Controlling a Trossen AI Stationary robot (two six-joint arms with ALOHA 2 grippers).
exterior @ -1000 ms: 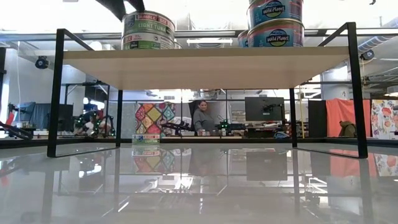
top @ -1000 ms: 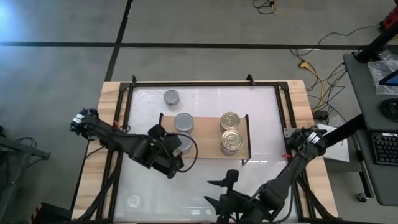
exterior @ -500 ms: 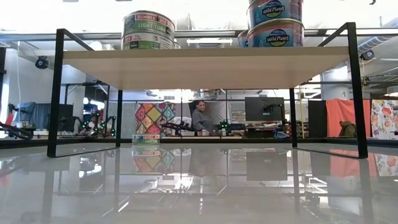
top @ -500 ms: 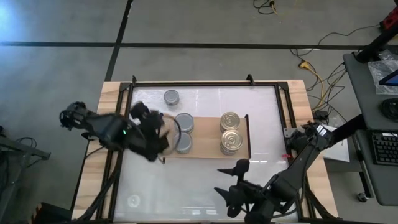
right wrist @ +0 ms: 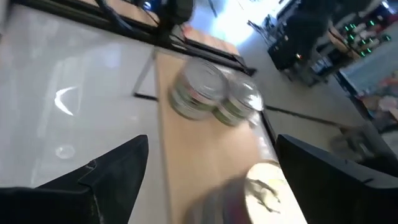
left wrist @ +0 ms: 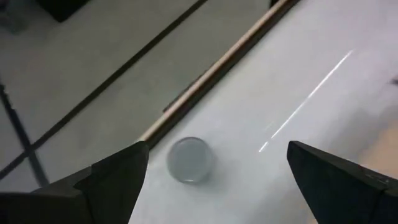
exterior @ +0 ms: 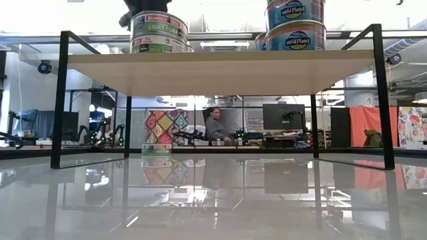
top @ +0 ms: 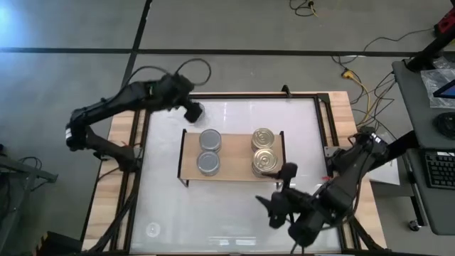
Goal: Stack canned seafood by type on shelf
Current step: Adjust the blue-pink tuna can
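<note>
The shelf (top: 231,155) stands mid-table on its black legs. On its left half are silver-topped cans (top: 209,141) (top: 208,163), on its right half gold-topped cans (top: 263,138) (top: 264,162). The low view shows the near silver stack (exterior: 159,32) and the near gold stack (exterior: 295,27), each two cans high. One loose silver can (left wrist: 189,160) rests on the white tabletop at the far left. My left gripper (top: 192,111) hovers open above it, its fingers (left wrist: 118,177) apart. My right gripper (top: 279,188) is open in the air beside the shelf's near right corner.
A black rail frame (top: 213,94) and a wooden border (top: 122,149) run round the white tabletop. Free white surface lies near the front edge (top: 206,213). Beyond the table, a person (exterior: 215,127) sits at a desk in the room.
My left gripper has drawn away from the near silver can on the shelf. It has swung toward the table's far left and risen, and now it is over the loose silver can. My right gripper has moved up from the near edge toward the shelf's near right corner. The cans have stayed put.
</note>
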